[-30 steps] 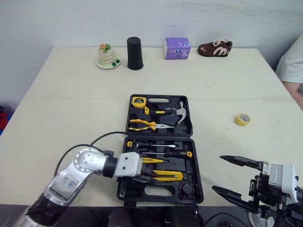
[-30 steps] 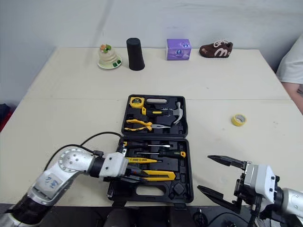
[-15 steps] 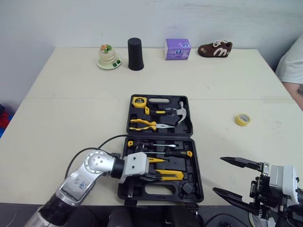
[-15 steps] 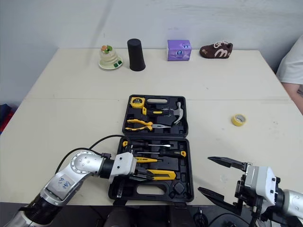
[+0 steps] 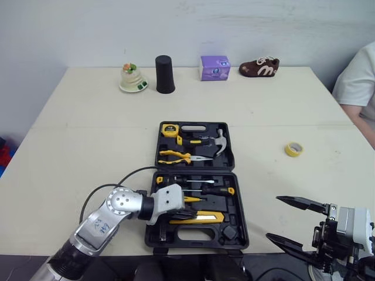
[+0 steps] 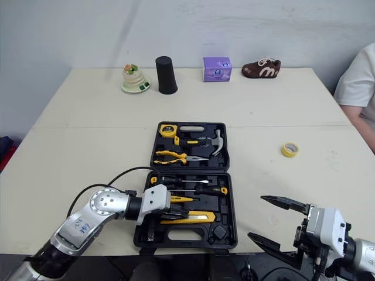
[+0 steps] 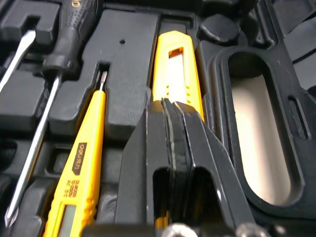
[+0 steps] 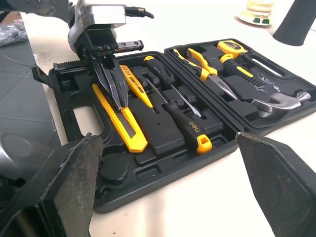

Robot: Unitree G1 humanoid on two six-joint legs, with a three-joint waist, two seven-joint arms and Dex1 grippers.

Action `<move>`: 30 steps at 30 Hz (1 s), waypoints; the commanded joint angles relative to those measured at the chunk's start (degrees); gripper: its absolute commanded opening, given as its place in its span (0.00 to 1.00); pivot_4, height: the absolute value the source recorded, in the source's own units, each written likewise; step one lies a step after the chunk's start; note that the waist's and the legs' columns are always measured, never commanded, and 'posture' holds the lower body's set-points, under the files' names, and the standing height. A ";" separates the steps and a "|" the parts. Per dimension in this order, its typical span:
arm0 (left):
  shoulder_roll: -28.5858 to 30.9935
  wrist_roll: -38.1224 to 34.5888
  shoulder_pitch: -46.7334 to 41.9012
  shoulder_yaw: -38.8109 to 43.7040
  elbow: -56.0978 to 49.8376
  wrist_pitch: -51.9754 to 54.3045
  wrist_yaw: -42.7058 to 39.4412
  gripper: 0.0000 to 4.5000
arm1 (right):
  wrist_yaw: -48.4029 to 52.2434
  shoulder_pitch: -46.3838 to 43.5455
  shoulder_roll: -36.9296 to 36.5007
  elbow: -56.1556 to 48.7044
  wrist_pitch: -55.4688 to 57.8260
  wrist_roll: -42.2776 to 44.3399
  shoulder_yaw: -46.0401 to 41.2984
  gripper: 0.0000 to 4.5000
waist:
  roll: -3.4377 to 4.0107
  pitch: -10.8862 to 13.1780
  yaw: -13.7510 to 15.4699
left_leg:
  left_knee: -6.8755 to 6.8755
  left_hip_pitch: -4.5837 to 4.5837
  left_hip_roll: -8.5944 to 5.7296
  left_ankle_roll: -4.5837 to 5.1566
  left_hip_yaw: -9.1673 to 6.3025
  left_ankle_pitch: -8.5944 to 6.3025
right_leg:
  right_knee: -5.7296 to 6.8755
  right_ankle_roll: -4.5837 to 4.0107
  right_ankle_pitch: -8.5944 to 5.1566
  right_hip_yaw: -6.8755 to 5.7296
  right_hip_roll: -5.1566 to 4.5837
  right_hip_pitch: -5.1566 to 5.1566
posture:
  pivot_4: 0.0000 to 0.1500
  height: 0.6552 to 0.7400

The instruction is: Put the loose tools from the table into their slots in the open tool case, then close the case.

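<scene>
1. Far behind the tool case (image 5: 237, 202) stand a little dish (image 5: 132, 80), a black cup (image 5: 164, 74), a purple box (image 5: 214, 67) and a brown shoe (image 5: 258, 67).
2. A yellow tape roll (image 5: 293, 148) lies to the right of the case, well apart from it.
3. The left gripper (image 7: 173, 123) lies over the near half of the case. Its fingers are pressed together and cover one end of the yellow knife (image 5: 202, 218).
4. The right gripper (image 5: 273, 217) hangs to the right of the case's near corner, fingers spread wide, holding nothing.
5. The knife is long and flat and lies in its slot in the case, by the handle hole.
</scene>
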 commanded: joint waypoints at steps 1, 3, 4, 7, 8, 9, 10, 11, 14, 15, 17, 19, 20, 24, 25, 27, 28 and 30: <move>-2.18 -2.29 1.38 4.19 2.12 -5.59 0.60 0.00 | -2.16 -1.41 0.49 1.90 -0.76 0.33 -4.18 1.00 | -0.02 0.02 0.21 | 0.00 -0.05 -0.03 0.00 -0.09 0.00 | -0.01 0.00 0.00 -0.01 0.00 -0.02 | 1.00 1.00; -3.34 -9.35 1.85 10.32 0.09 -5.51 -0.21 0.00 | -3.95 -2.17 0.52 4.30 -0.46 0.51 -8.12 1.00 | -0.03 0.05 0.28 | 0.04 -0.11 -0.06 0.01 -0.23 0.00 | -0.04 0.00 0.01 -0.05 0.00 -0.15 | 1.00 1.00; -3.05 -12.44 2.53 13.42 -0.91 -4.75 -0.78 0.07 | -5.11 -2.31 0.43 5.72 -0.38 -0.36 -10.32 1.00 | -0.04 0.06 0.31 | 0.06 -0.22 -0.08 0.03 -0.26 0.00 | -0.04 0.04 0.05 -0.05 0.00 -0.33 | 1.00 1.00; -1.22 -15.63 4.97 21.45 -0.42 -4.32 -0.18 0.32 | -11.28 -2.34 -0.23 10.84 1.46 -5.96 -15.76 1.00 | -0.02 0.05 0.33 | 0.02 -0.31 -0.08 0.02 -0.31 -0.08 | -0.02 0.25 0.16 -0.12 0.00 -0.42 | 1.00 1.00; -0.68 -15.93 5.80 24.05 0.28 -4.47 0.53 0.41 | -13.18 -2.48 -0.32 12.55 1.93 -7.46 -17.36 1.00 | 0.00 0.05 0.33 | -0.02 -0.30 -0.07 -0.01 -0.31 -0.14 | -0.04 0.19 0.13 -0.12 0.01 -0.43 | 1.00 1.00; -0.13 -16.31 6.68 26.97 1.31 -4.33 1.39 0.51 | -13.05 -3.06 -0.26 15.11 0.35 -7.72 -19.03 1.00 | 0.00 0.06 0.32 | -0.03 -0.31 -0.08 -0.05 -0.31 -0.17 | -0.04 0.16 0.09 -0.13 0.01 -0.46 | 1.00 1.00; 0.79 -16.25 7.60 32.61 4.16 -4.90 3.57 0.66 | -13.78 -3.80 -0.33 20.50 -2.29 -8.49 -22.34 1.00 | 0.03 0.08 0.23 | -0.07 -0.33 -0.07 -0.07 -0.30 -0.20 | -0.08 0.15 0.07 -0.14 0.01 -0.51 | 1.00 1.00; 1.39 -16.35 8.30 37.99 7.20 -5.10 6.06 0.75 | -14.59 -4.31 -0.44 25.84 -4.69 -9.32 -25.25 1.00 | 0.04 0.10 0.17 | -0.10 -0.37 -0.07 -0.08 -0.25 -0.22 | -0.12 0.15 0.05 -0.13 0.03 -0.57 | 1.00 1.00; 2.07 -14.67 9.26 46.45 13.93 -8.44 10.14 0.99 | -17.37 -5.09 -0.68 34.83 -7.93 -11.59 -29.25 1.00 | -0.03 0.15 0.18 | -0.11 -0.57 -0.09 -0.07 -0.17 -0.24 | -0.15 0.15 0.03 -0.14 0.09 -0.83 | 1.00 1.00; 2.47 -13.87 9.67 48.93 16.83 -10.05 11.23 0.99 | -20.07 -4.89 -1.20 38.00 -7.86 -13.73 -30.21 1.00 | -0.03 0.15 0.17 | -0.11 -0.64 -0.17 -0.10 -0.17 -0.24 | -0.17 0.11 0.01 -0.16 0.13 -0.89 | 1.00 1.00; 3.10 -12.45 10.81 53.36 21.66 -12.34 13.56 0.99 | -23.66 -4.97 -2.03 43.80 -8.76 -16.31 -31.71 1.00 | 0.00 0.16 0.09 | -0.11 -0.63 0.00 -0.14 -0.13 -0.26 | -0.18 0.11 -0.02 -0.15 0.08 -0.89 | 1.00 1.00; 3.54 -11.19 12.47 57.34 25.04 -14.50 16.09 0.99 | -25.90 -5.51 -2.34 48.51 -10.35 -16.88 -32.83 1.00 | -0.01 0.17 -0.06 | -0.11 -0.62 -0.03 -0.13 0.01 -0.27 | -0.22 0.17 0.01 -0.11 0.01 -0.89 | 1.00 1.00; 3.62 -11.13 13.31 59.17 26.14 -14.43 17.49 0.99 | -28.24 -5.53 -2.65 50.54 -9.68 -17.81 -33.16 1.00 | -0.03 0.18 -0.19 | -0.12 -0.61 -0.03 -0.12 0.07 -0.30 | -0.23 0.18 0.02 -0.07 0.00 -0.90 | 1.00 1.00; 4.17 -9.61 15.95 63.12 30.21 -16.18 21.16 0.99 | -32.80 -6.25 -4.06 56.74 -9.21 -19.30 -32.68 1.00 | -0.06 0.18 -0.49 | -0.11 -0.59 0.03 -0.23 0.12 -0.41 | -0.26 0.18 0.02 -0.05 -0.01 -0.90 | 1.00 1.00; 4.19 -10.01 16.60 64.41 31.30 -16.21 21.62 0.99 | -33.73 -6.38 -4.33 58.65 -9.25 -19.57 -32.49 1.00 | -0.06 0.17 -0.65 | -0.11 -0.57 0.03 -0.16 0.13 -0.46 | -0.26 0.18 0.02 -0.05 -0.02 -0.89 | 1.00 1.00; 4.35 -9.90 17.84 66.20 32.98 -17.12 22.58 0.99 | -34.65 -6.98 -4.60 62.32 -11.14 -19.59 -32.30 1.00 | -0.05 0.17 -1.13 | -0.14 -0.53 0.03 -0.19 0.16 -0.51 | -0.25 0.18 0.02 -0.04 -0.04 -0.87 | 1.00 1.00; 4.44 -10.25 18.25 66.79 33.42 -17.22 22.56 0.99 | -34.76 -7.15 -4.60 64.01 -12.27 -19.56 -32.12 1.00 | -0.06 0.17 -1.21 | -0.16 -0.50 0.03 -0.19 0.17 -0.51 | -0.25 0.18 0.02 -0.05 -0.04 -0.86 | 1.00 1.00; 4.57 -10.74 18.33 67.08 33.14 -17.23 22.54 0.99 | -34.82 -7.65 -4.27 66.79 -14.68 -19.38 -31.54 1.00 | -0.07 0.16 -1.27 | -0.19 -0.48 0.04 -0.20 0.16 -0.50 | -0.25 0.17 0.02 -0.07 -0.03 -0.85 | 1.00 1.00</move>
